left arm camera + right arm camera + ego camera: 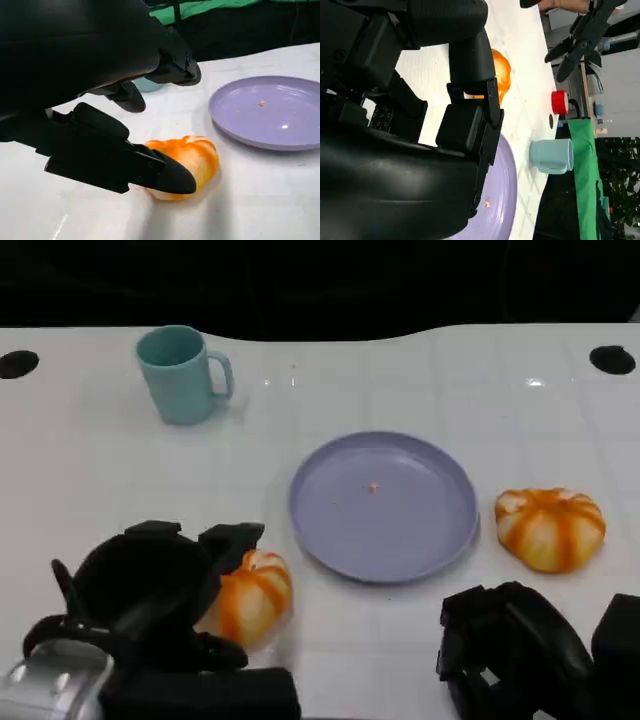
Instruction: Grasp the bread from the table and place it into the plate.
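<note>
Here two pieces of bread lie on the white bench, one plate and one cup. The nearer bread (252, 596), orange with pale stripes, sits by the bench's front edge, just left of the plate, and the left hand (150, 590) is right at it: in the left wrist view a lower finger (150, 172) hovers in front of the bread while the upper fingers arch above it, apart from it. The bread rests on the bench, and the left hand is spread close to it, not clasping it. The second bread (551, 528) lies towards the bench's right edge, just beside the plate's right rim and well apart from either hand. The purple plate (330, 540) stands in the middle of the bench with a small crumb on it. The teal cup (183, 374) stands upright towards the far left corner, handle to the right. The right hand (515, 655) hovers at the front right edge, cut off by the frame; I cannot tell whether its fingers are spread or curled.
</note>
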Tool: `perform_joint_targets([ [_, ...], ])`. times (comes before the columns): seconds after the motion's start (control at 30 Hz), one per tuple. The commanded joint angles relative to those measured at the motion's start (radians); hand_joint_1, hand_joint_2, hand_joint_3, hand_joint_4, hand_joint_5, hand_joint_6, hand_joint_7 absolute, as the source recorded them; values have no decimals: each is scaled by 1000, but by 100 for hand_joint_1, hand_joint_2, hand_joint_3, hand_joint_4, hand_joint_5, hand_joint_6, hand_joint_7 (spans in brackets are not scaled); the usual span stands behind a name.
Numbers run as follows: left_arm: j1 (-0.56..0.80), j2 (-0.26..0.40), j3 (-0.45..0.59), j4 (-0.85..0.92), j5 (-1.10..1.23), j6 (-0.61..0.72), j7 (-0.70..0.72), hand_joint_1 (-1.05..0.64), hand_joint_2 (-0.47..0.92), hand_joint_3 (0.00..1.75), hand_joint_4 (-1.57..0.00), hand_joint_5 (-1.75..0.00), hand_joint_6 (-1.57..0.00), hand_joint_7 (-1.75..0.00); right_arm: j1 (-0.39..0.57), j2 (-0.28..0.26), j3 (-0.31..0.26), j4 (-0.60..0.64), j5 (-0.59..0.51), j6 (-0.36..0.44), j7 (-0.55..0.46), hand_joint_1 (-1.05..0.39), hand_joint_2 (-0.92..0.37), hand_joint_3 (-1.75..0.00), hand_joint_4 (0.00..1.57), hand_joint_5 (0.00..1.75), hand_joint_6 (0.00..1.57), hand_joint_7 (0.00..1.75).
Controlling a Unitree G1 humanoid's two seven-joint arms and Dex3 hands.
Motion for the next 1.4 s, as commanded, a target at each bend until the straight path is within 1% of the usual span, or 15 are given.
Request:
perform_joint_targets([
  [0.03,-9,-47,-46,41,114,27,25,-79,91,3,-23,-49,-20,0,14,-14,-5,-20,6,-4,2,-105,-5,-136,153,134,157,104],
  [0.1,-11,-70,-68,67,165,30,49,-78,90,1,-22,-50,-19,0,18,-15,-7,-25,7,-2,1,-105,-4,-137,153,134,157,104],
  [0.3,-33,-123,-104,159,234,31,91,-64,82,0,-17,-48,-13,0,18,-15,-10,-21,12,0,6,-105,-4,-138,153,134,157,104],
  [0.43,-51,-135,-127,218,274,25,126,-59,76,0,-18,-49,-14,-1,22,-14,-9,-25,10,4,2,-105,-5,-138,153,134,157,104],
  [0.6,-64,-142,-154,273,313,24,173,-54,71,0,-17,-52,-14,0,17,-12,-10,-17,13,-2,8,-105,-5,-137,154,134,157,104],
  [0.63,-65,-143,-159,281,320,25,180,-50,71,0,-17,-53,-15,-1,17,-12,-10,-17,13,-1,7,-105,-5,-137,154,134,157,104],
  [0.83,-71,-154,-174,314,347,31,210,-36,71,0,-15,-56,-16,-1,19,-16,-7,-25,6,-2,4,-105,-4,-138,153,133,157,103],
  [1.03,-75,-162,-182,334,369,45,215,-34,72,1,-13,-59,-17,-1,25,-15,-7,-32,8,5,2,-105,-5,-137,153,133,157,103],
  [1.23,-87,-172,-187,356,382,64,189,-38,74,1,-13,-63,-18,-1,17,-17,-10,-19,13,-4,14,-105,-8,-133,153,133,157,102],
  [1.4,-111,-195,-188,401,373,93,179,-41,73,1,-14,-65,-18,-1,13,-19,-15,-19,27,8,24,-105,-2,-136,155,131,157,101],
])
